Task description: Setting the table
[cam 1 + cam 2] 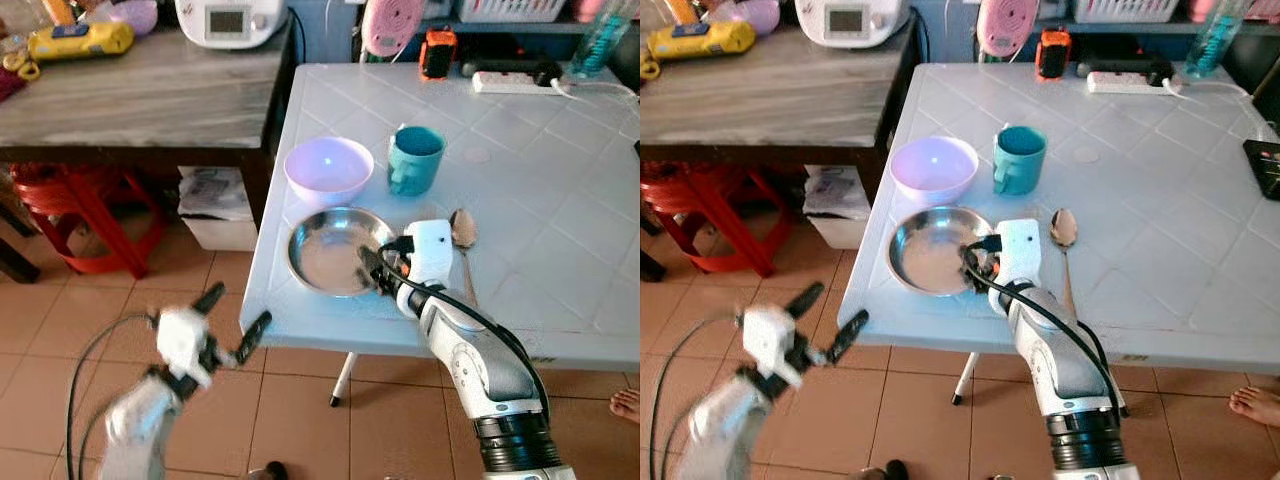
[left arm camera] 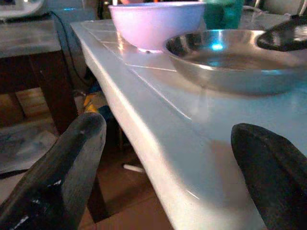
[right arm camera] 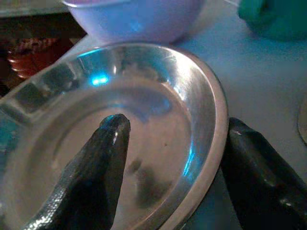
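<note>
Right gripper [image 3: 175, 167] straddles the plate [image 1: 325, 255] rim at 3 o'clock (fingers apart, not clamped) — next, close and lift.

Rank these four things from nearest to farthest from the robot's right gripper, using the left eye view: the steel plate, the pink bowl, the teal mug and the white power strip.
1. Steel plate: the right gripper straddles its rim, one finger inside.
2. Pink bowl and teal mug: both just behind the plate, too close to call.
3. White power strip: at the table's far edge.
</note>
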You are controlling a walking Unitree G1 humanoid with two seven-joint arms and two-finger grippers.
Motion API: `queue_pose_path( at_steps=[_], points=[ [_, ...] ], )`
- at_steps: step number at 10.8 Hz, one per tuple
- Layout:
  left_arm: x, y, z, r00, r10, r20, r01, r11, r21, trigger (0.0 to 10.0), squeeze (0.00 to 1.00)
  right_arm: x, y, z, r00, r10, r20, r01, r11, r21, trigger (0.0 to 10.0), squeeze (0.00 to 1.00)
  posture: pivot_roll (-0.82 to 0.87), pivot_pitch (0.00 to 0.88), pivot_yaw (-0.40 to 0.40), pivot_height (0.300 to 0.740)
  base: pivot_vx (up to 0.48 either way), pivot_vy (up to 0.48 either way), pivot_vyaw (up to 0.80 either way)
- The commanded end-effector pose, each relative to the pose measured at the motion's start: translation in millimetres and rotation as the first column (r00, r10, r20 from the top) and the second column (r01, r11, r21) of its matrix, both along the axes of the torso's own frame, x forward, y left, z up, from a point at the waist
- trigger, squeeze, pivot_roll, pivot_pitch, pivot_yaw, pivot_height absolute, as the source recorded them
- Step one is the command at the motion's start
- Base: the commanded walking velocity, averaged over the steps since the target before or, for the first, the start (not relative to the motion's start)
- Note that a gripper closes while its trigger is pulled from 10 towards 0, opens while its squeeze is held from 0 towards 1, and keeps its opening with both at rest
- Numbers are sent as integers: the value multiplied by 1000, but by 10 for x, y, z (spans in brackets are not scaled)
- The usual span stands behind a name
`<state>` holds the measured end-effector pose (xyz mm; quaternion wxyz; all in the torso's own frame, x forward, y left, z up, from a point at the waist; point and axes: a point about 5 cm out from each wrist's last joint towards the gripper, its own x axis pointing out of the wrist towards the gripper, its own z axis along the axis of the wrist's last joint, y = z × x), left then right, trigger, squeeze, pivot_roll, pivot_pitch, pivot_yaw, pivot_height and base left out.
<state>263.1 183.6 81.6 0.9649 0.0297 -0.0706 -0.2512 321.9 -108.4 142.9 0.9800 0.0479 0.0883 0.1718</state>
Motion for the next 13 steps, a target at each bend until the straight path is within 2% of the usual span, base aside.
queue_pose_path(
  at_steps=[1, 2, 3, 5, 6, 7, 10, 11, 13],
  points=[
    [66, 55, 231, 999, 20, 46, -20, 1000, 2, 10000, 0, -26, 43, 3, 1000, 20, 5, -20, 1000, 24, 10000, 0, -9, 172, 36, 740, 0, 0, 0],
    [86, -18, 460, 996, -2, 88, 1, 1000, 15, 10000, 0, -39, 49, -4, 1000, 23, 8, -23, 1000, -4, 10000, 0, -9, 172, 36, 740, 0, 0, 0],
    [83, -125, 471, 997, -32, 73, 29, 999, 37, 10000, 0, -60, 57, -33, 999, 33, 3, -33, 999, -3, 10000, 0, -11, 174, 35, 740, 0, 0, 0],
    [-37, -303, 332, 983, -182, 35, 177, 977, 115, 10000, 0, -90, 45, -108, 998, 49, -29, -49, 999, -5, 10000, 0, -11, 174, 35, 740, 0, 0, 0],
    [-77, -302, 284, 979, -205, -16, 205, 967, 152, 10000, 0, -90, 38, -132, 997, 54, -48, -53, 998, 14, 10000, 0, -17, 172, 27, 740, 0, 0, 0],
    [-91, -270, 274, 978, -203, -42, 207, 967, 151, 10000, 0, -95, 13, -165, 996, 47, -74, -45, 999, 20, 10000, 0, -20, 173, 24, 740, 0, 0, 0],
    [-112, -224, 238, 980, -194, -51, 200, 966, 161, 10000, 0, -102, -81, -298, 988, -12, -154, 12, 1000, -3, 10000, 0, -19, 173, 22, 740, 0, 0, 0],
    [-118, -218, 233, 979, -194, -54, 201, 966, 162, 10000, 0, -93, -113, -337, 982, -45, -184, 47, 999, 8, 0, 0, -13, 171, 22, 740, 0, 0, 0],
    [-135, -202, 204, 978, -197, -64, 204, 966, 161, 10000, 0, -99, -155, -384, 973, -74, -220, 78, 997, 9, 0, 0, -13, 172, 22, 740, 0, 0, 0]
  ],
)
